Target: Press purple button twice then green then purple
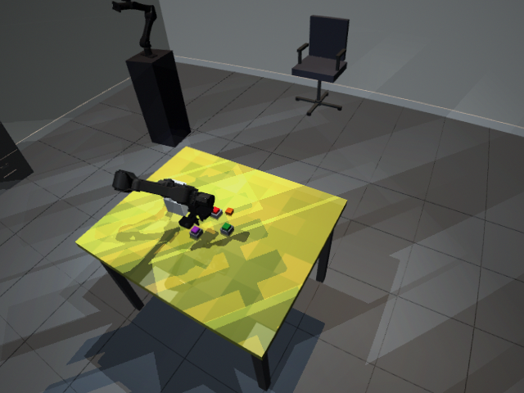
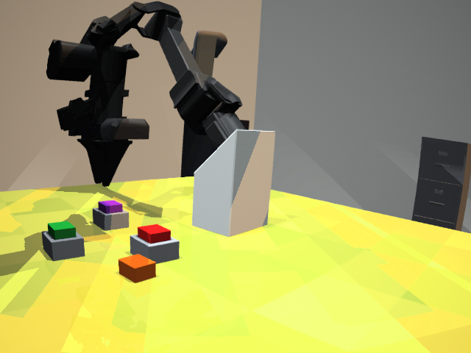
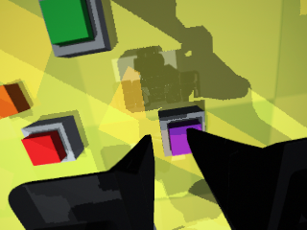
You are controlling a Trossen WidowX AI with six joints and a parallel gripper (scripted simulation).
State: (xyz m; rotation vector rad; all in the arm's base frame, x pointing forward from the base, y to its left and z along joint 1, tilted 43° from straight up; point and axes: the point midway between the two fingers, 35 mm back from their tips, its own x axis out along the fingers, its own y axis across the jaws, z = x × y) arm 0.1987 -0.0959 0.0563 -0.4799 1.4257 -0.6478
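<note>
Gripper [image 2: 103, 181] above purple button [image 2: 110, 207], green button [image 2: 61, 229] at its eight o'clock, red button [image 2: 154, 232] at four, block [image 2: 137, 267] at five, all on table [image 2: 304, 284]
</note>
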